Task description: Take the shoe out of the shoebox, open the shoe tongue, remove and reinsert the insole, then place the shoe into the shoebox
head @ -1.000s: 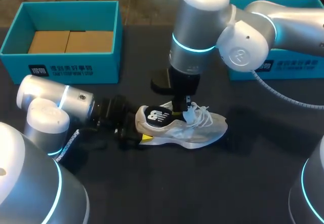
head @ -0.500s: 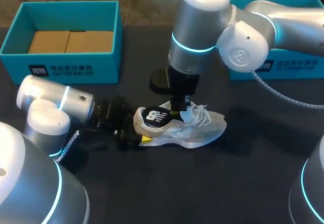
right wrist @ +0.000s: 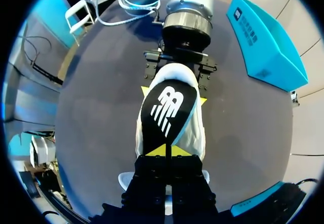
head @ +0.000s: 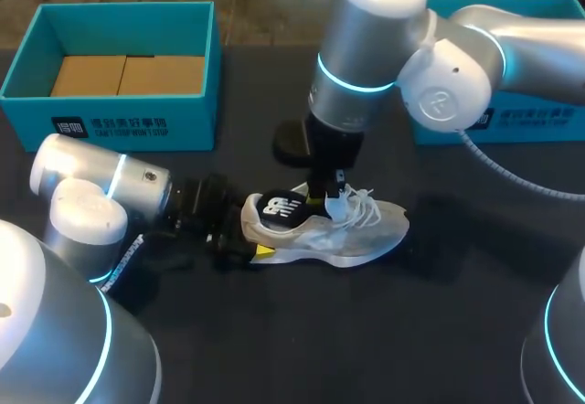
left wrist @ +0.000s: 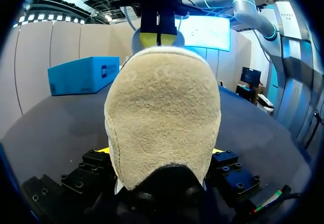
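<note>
A pale grey shoe (head: 352, 230) lies on its sole on the dark table, toe to the right. My left gripper (head: 254, 232) is closed on its heel (left wrist: 162, 117), a yellow fingertip (left wrist: 104, 150) on each side. A black insole (head: 277, 208) with a white logo sticks up out of the shoe's mouth, slanting back over the heel. My right gripper (head: 331, 199) comes down from above and is shut on the insole's front end (right wrist: 167, 110), beside the white laces (head: 361, 205). The teal shoebox (head: 110, 116) stands at the back left with a cardboard insert inside.
A second teal box (head: 530, 121) sits at the back right, behind my right arm. Dark open tabletop (head: 366, 331) lies in front of the shoe. My left arm's forearm (head: 101, 185) lies low along the table just in front of the left box.
My right arm's upper joints have swung slightly to the right, its gripper staying on the insole. The shoe and my left gripper have hardly moved.
</note>
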Robot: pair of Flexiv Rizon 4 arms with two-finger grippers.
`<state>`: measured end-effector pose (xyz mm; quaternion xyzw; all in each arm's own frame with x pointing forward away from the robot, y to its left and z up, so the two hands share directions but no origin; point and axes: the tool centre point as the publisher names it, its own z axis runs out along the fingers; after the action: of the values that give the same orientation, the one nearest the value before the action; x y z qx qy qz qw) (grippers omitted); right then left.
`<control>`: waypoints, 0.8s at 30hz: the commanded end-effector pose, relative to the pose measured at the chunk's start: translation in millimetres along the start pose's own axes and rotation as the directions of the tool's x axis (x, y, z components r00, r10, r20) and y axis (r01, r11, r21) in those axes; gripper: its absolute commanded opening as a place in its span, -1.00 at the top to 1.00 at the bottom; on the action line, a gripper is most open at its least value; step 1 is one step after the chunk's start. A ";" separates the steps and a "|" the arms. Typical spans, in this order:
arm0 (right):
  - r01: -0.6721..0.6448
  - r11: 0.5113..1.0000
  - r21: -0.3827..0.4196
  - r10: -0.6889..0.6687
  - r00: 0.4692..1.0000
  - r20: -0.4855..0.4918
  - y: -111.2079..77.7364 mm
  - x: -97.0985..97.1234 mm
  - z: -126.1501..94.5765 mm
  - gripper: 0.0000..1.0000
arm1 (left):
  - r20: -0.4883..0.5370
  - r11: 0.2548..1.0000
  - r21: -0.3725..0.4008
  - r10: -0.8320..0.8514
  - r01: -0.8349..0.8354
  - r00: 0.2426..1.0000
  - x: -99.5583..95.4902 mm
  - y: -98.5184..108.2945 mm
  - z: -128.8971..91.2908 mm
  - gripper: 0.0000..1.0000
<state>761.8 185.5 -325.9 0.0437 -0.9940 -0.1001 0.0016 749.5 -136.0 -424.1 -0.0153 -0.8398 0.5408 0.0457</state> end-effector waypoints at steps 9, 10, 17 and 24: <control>-0.011 1.000 -0.009 0.011 0.999 0.033 -12.5 1.3 -16.5 1.00 | -0.001 1.000 -0.003 -0.001 0.001 1.000 -1.0 5.0 1.6 1.00; -0.003 1.000 -0.027 0.004 0.999 0.041 -11.6 0.3 -17.3 1.00 | -0.001 1.000 -0.003 -0.001 0.001 1.000 -1.0 5.0 1.6 1.00; 0.067 0.992 -0.111 -0.064 0.997 0.032 3.1 -9.1 -10.6 1.00 | -0.001 1.000 -0.003 -0.001 0.001 1.000 -1.0 5.0 1.6 1.00; 0.167 0.974 -0.154 -0.170 0.985 -0.008 21.4 -16.4 -7.3 1.00 | -0.001 1.000 -0.003 -0.001 0.001 1.000 -1.0 5.0 1.6 1.00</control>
<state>769.9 198.1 -310.9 0.1158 -0.9776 -0.1754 -0.0070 749.5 -135.6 -424.3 -0.0153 -0.8397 0.5409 0.0455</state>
